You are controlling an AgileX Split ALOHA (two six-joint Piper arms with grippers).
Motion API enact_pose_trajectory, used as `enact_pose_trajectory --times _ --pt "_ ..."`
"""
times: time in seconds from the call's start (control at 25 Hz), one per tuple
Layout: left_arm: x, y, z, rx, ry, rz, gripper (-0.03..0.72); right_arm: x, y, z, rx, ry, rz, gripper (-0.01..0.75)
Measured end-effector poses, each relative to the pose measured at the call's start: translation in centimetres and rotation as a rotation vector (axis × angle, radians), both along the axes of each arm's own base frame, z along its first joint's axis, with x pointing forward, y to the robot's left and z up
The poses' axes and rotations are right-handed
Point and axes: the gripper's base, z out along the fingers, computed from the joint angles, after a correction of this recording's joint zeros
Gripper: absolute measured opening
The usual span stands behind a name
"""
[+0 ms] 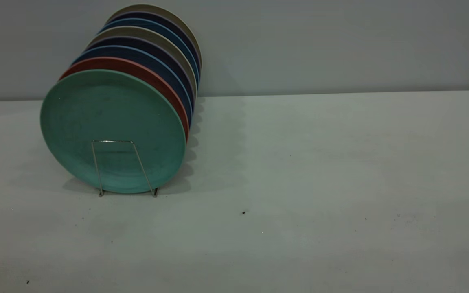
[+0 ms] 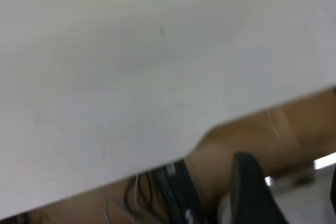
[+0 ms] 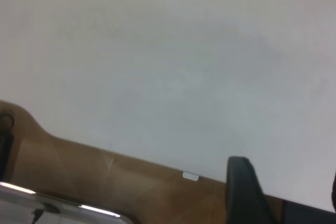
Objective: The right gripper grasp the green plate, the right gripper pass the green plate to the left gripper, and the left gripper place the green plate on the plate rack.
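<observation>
A: Green plate (image 1: 112, 130)?
B: Upright on edge at the front of the plate rack (image 1: 114, 167), leaning on the red plate (image 1: 165, 91) behind; the front wire loop stops it sliding onto the desk (image 1: 320, 183).
A: Pincers?
B: Both away from the rack, over the desk edge. Left pincer (image 2: 254, 192), right pincer (image 3: 244, 190): two fingers visible each, spread part open.

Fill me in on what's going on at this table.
Nothing is being handled. The green plate stands upright at the front of the plate rack, ahead of a red plate and a row of others. Neither arm appears in the exterior view; each wrist view shows only two dark fingers beside the table edge.
</observation>
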Motion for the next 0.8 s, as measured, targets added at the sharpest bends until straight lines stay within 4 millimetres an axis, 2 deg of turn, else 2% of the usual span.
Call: enact_pose_trajectory --times 0.32,0.68,0.8 --pt "-2.4 -0.1 0.2 -0.028 -0.173 0.046 0.393 -0.2 -0.1 0.1 0.007 -0.015 -0.011 0.411" --pt "-2.9 -0.2 0.2 -0.029 -0.205 0.048 0.393 -4.2 -0.6 0.5 0.038 -0.300 -0.191 0.411" --pt "-3.0 -0.2 0.2 -0.029 -0.208 0.047 0.393 -4.5 -0.6 0.4 0.038 -0.315 -0.201 0.411"
